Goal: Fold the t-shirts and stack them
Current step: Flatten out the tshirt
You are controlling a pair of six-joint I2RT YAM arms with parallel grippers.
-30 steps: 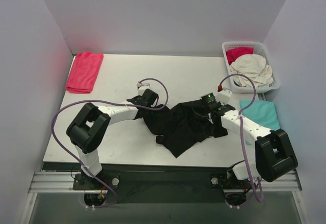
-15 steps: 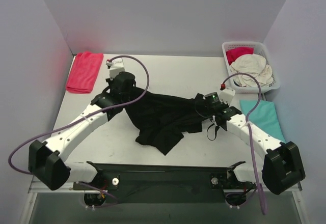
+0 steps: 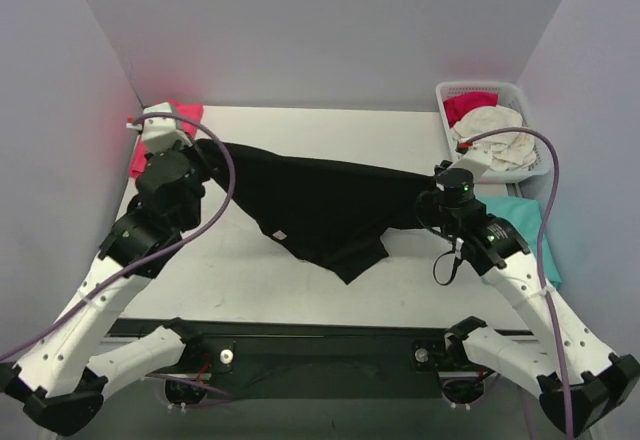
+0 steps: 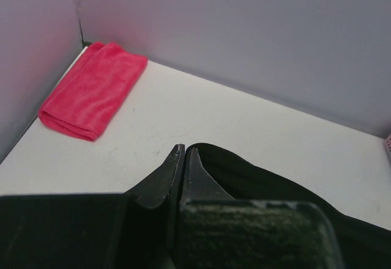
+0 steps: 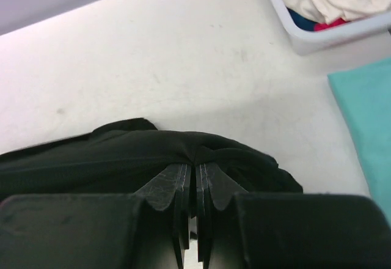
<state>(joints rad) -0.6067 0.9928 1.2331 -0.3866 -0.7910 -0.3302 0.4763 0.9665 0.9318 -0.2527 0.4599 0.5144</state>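
left fingers [image 4: 165, 177] and right fingers [image 5: 171, 183] clamp the black soft cloth t-shirt [image 3: 320, 200] stretched between them; folding not yet begun.

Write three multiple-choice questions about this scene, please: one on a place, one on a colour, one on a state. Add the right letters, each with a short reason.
1. Where is the folded red towel?
A. far left corner of the table
B. in a gripper
C. table's near edge

2. What colour is the flat towel at the table's right edge?
A. yellow
B. teal
C. grey

3. The black t-shirt is
A. folded
B. rolled up
C. stretched between the left gripper and right gripper

Answers: 1 A, the left wrist view shows it by the corner walls. 2 B, its cloth is plainly teal. 3 C, both grippers are shut on its ends.
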